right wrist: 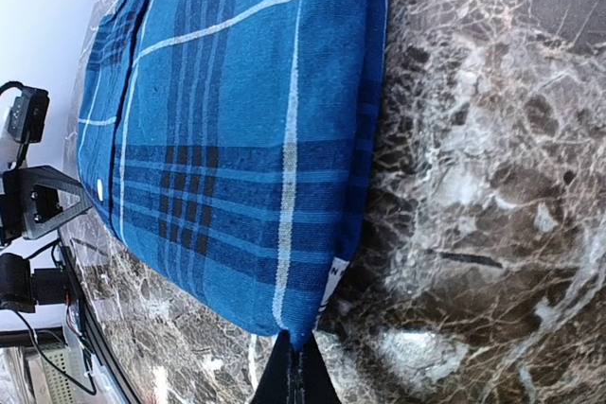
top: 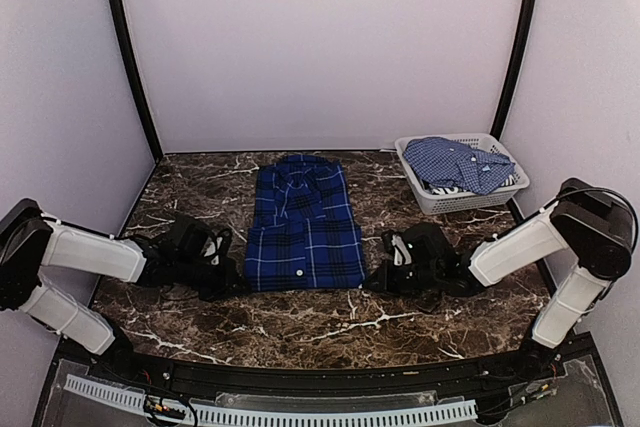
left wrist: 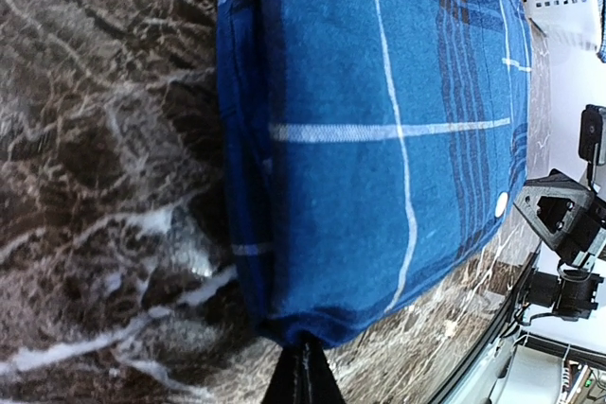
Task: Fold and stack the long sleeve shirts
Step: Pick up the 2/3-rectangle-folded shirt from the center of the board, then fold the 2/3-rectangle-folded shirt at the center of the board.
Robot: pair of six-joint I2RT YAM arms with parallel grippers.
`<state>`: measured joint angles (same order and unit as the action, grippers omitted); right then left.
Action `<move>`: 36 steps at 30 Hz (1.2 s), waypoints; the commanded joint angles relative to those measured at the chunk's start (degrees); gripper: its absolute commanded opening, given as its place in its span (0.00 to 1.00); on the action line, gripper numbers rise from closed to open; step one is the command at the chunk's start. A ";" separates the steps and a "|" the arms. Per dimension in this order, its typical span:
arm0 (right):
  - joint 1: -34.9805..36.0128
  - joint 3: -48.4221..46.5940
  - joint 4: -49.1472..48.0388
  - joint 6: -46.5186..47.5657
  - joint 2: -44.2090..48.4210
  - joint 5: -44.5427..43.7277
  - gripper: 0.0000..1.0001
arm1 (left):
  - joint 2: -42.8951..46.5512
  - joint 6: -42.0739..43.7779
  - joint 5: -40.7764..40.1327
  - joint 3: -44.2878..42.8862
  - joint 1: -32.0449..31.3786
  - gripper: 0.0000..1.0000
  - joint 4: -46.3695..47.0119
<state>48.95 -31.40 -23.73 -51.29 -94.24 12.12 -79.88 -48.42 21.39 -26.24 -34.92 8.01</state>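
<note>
Lying near-to-far, plaid shirt (top: 305,224) points collar away.

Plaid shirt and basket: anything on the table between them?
Nothing. In the top view, only bare marble table separates the plaid shirt from the basket.

Both wrist views cut the dark plaid shirt (left wrist: 379,139) off at the top edge. The left gripper (left wrist: 303,377) and right gripper (right wrist: 295,374) show only as closed dark wedges at the bottom edge, meeting the shirt's near corners. Whether cloth is caught between their fingers cannot be told. In the basket (top: 455,201), far right, the light checked shirt (top: 455,162) hides most of something striped.
</note>
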 commanded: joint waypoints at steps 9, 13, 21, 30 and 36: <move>7.17 5.15 5.44 -0.62 13.62 -6.85 0.00 | 13.78 -3.28 -5.46 1.16 -5.56 0.00 -17.28; 11.03 5.92 8.85 -1.61 19.13 -9.77 0.00 | 19.51 -5.86 -7.65 1.27 -9.14 0.00 -21.65; 19.23 2.87 18.65 -4.06 28.44 -16.93 0.00 | 28.59 -9.51 -10.98 -3.00 -17.01 0.00 -29.29; 12.32 -15.05 30.13 0.84 24.62 -15.68 0.00 | 19.71 -0.38 -9.63 -22.50 -10.86 0.00 -32.68; -3.73 -29.97 25.69 10.86 6.56 -5.84 0.00 | -1.57 8.10 2.88 -33.36 5.15 0.00 -22.48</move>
<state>53.78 -53.91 5.19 -48.05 -77.21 -0.21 -70.08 -47.42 15.90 -54.41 -38.00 -20.84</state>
